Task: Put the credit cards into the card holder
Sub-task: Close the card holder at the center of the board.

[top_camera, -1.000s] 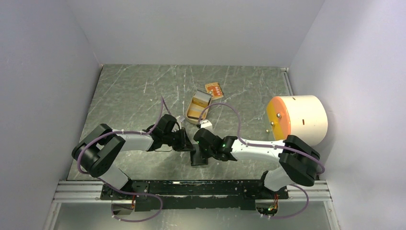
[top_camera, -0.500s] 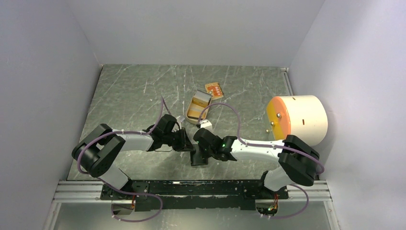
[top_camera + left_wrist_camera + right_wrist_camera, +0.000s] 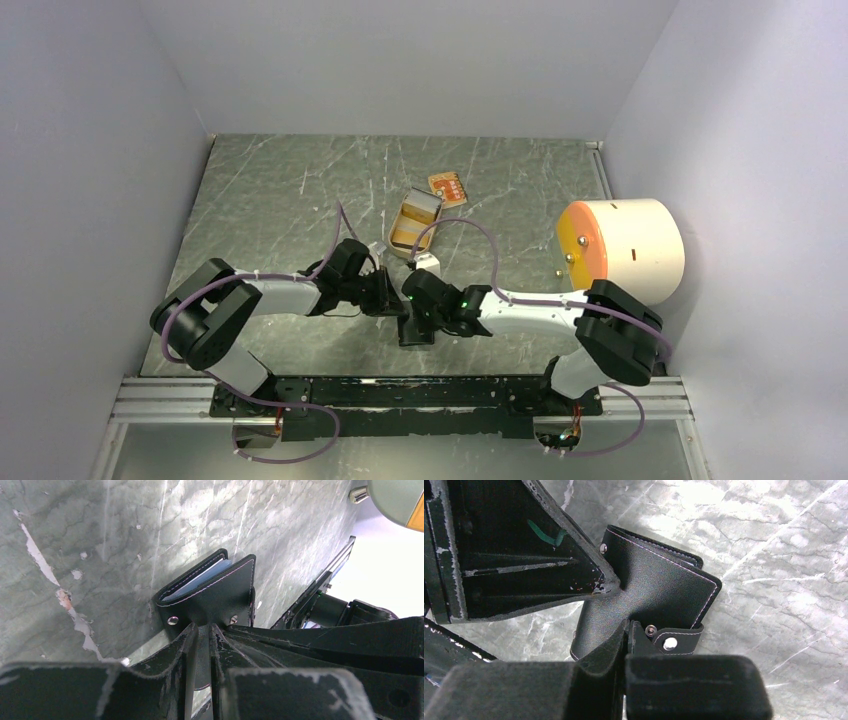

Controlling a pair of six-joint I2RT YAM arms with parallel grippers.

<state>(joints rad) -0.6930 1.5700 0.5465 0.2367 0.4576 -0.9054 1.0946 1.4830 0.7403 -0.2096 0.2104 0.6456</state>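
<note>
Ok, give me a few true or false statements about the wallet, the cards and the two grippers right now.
1. The left gripper and the right gripper are both shut at the card holder. True.
2. The orange card is inside the card holder. False: it lies on the table, beyond the tin.
3. Blue lining shows between the card holder's flaps. True.
4. The white cylinder stands on the table's left side. False: it is on the right.

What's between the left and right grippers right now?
The small black leather-like folding card holder. The left gripper and the right gripper each touch it, so no bare table separates them. This is clearest in both wrist views.
</note>
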